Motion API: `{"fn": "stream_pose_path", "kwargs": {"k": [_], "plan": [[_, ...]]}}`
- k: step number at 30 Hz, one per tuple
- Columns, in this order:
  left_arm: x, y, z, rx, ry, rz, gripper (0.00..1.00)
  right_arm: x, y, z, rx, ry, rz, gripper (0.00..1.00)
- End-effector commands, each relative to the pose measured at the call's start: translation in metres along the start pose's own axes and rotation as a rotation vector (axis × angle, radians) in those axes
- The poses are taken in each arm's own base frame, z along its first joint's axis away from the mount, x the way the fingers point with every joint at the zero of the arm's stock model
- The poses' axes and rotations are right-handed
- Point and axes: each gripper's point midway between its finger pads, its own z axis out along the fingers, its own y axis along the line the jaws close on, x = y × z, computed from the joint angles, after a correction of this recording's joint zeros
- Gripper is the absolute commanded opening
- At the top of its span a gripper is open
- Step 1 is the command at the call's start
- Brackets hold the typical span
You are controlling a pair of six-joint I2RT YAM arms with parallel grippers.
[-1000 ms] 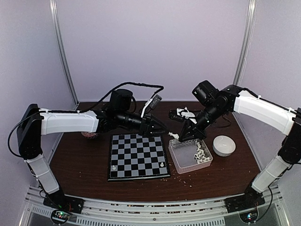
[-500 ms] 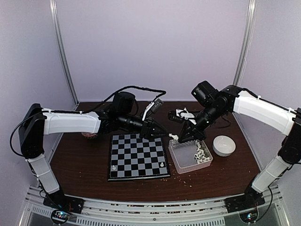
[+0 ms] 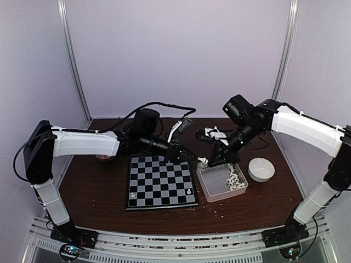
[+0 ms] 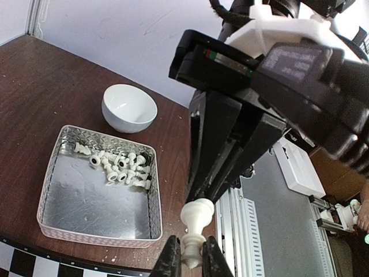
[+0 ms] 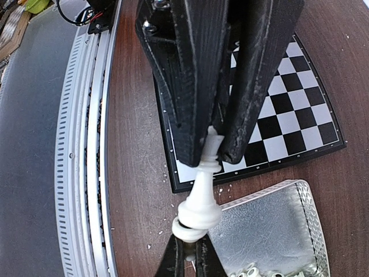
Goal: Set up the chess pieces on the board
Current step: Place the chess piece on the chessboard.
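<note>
Right now you are mid-handover. One white plastic chess piece [image 4: 196, 222] hangs in the air between the black and pale-grey checked chessboard [image 3: 159, 181] and the clear rectangular plastic tray [image 4: 98, 232], stretched between both arms. Your right gripper [image 5: 214, 149] is pinching one end of it. Your left gripper [image 4: 190, 262] looks pressed onto the opposite end, fingers on either side. Next, I judge, you let the right jaws spread, then carry the piece over the board and stand it upright on its square.
</note>
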Motion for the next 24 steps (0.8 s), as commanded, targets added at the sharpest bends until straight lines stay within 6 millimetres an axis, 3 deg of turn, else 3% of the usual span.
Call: {"fn": "stream_pose_path", "kwargs": {"k": [1, 8, 11, 18, 20, 24], "plan": [[-0.018, -0.013, -0.001, 0.037, -0.038, 0.058, 0.05, -0.002, -0.001, 0.001, -0.002, 0.005, 0.007, 0.0], [-0.019, -0.015, -0.012, -0.038, -0.034, 0.083, 0.0, 0.012, -0.005, 0.008, 0.013, 0.042, 0.022, 0.0], [-0.009, -0.009, -0.024, -0.131, 0.026, 0.09, 0.0, 0.025, -0.009, 0.008, 0.017, 0.055, 0.043, 0.0], [0.054, 0.016, -0.063, -0.421, 0.337, 0.102, 0.0, 0.062, -0.047, 0.018, 0.054, 0.055, 0.168, 0.0], [0.076, 0.019, -0.075, -0.49, 0.455, 0.095, 0.0, 0.07, -0.062, 0.024, 0.075, 0.062, 0.224, 0.0], [0.099, 0.018, -0.092, -0.586, 0.627, 0.116, 0.0, 0.081, -0.077, 0.034, 0.109, 0.108, 0.274, 0.0]]}}
